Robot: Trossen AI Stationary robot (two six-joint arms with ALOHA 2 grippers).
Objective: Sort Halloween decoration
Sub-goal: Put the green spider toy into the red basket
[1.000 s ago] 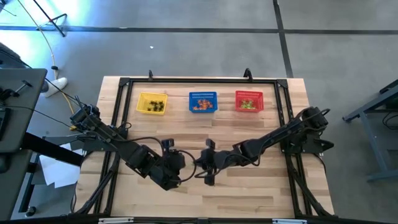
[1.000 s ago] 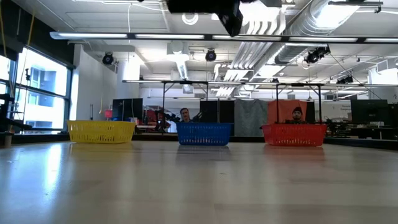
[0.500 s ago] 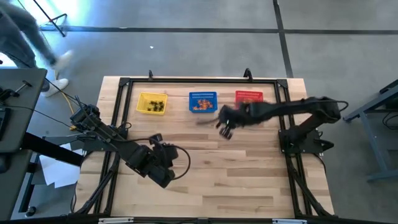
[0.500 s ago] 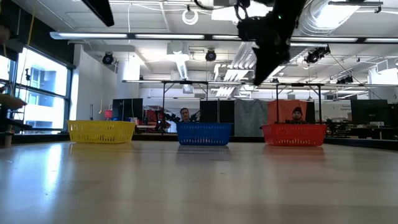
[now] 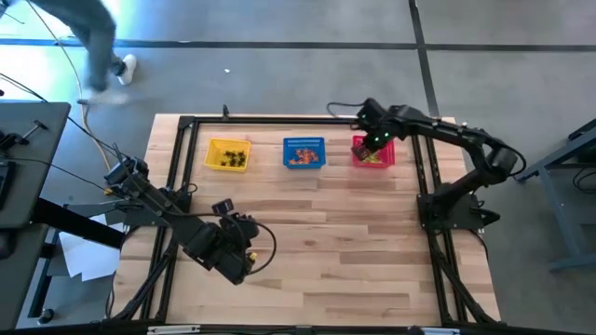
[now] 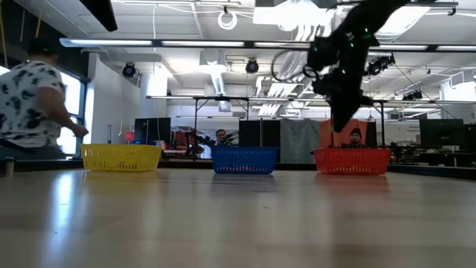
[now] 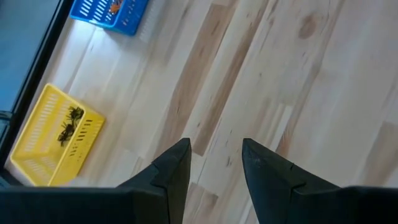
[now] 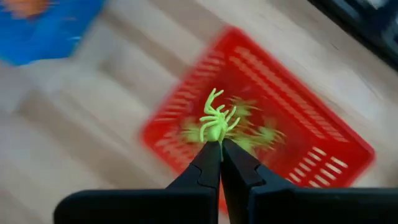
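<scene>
Right gripper hanging over the red basket at the table's far right, fingers clenched on a light green spider pinched at their tips, above more green trinkets lying in that basket. Left gripper hovering over bare wooden table near the front left, fingers parted and grasping nothing. Black spiders sitting in the yellow basket, orange pieces lying in the blue basket between the other two

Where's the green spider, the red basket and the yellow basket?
green spider [image 8: 216,122], right wrist view, its body.
red basket [image 8: 336,151], right wrist view, its rim.
yellow basket [image 7: 34,140], left wrist view, its floor.
</scene>
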